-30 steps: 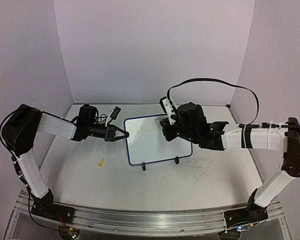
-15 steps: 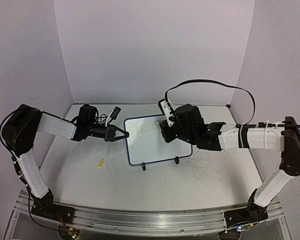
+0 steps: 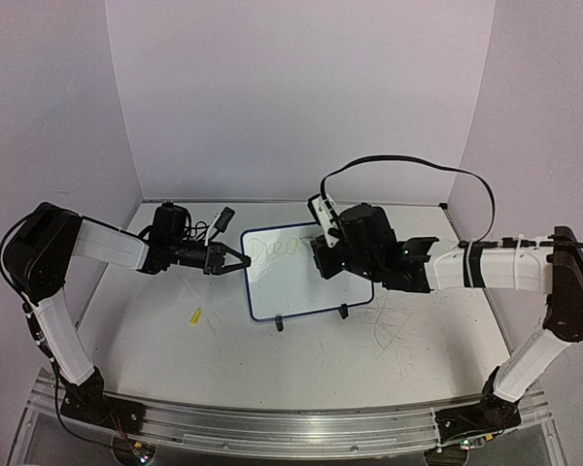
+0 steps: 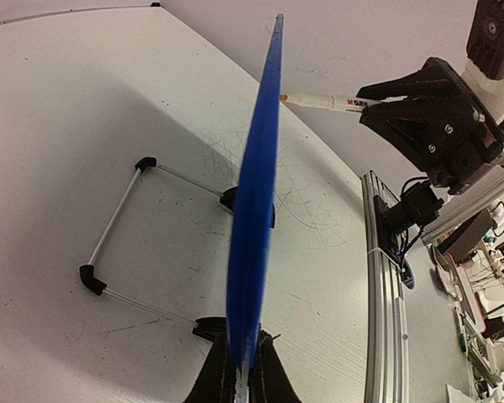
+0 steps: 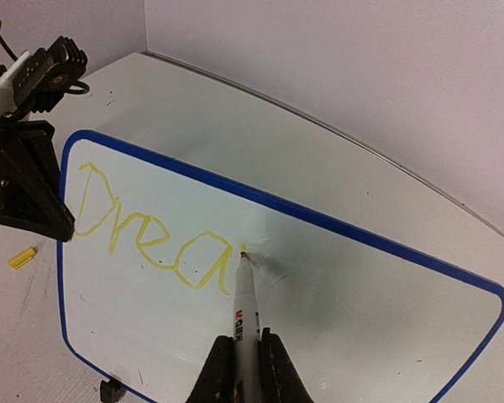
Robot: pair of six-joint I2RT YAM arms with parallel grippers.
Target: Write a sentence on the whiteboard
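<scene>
The whiteboard (image 3: 301, 288) stands near upright at the middle of the tabletop (image 3: 175, 359), tilted back on its wire stand (image 4: 87, 279), w/ two black clip feet (image 3: 280, 325) along its bottom edge. The left hand (image 4: 242, 379) is clenched on the board's blue rim at the left edge. From its wrist cam you see the board edge-on, w/ the rim pinched between both fingers.

The right hand (image 5: 239, 369) is in front of the board's upper middle, grasping a white marker (image 5: 245, 306) by the barrel, fingers tight either side. The marker's tip touches the board face just right of the last letter. The sentence (image 5: 151, 241) is on the board's upper left in pale yellow-green. Only "Drea" reads clearly in the right wrist cam. From the top cam it's faint, so I can't make out more there. The rest of the board face is blank white.

A small yellow piece (image 3: 195, 316) lies on the tabletop left of the board and nearer the arm bases, apart from the board and both hands. Grey scribble marks show on the tabletop right of the board.
</scene>
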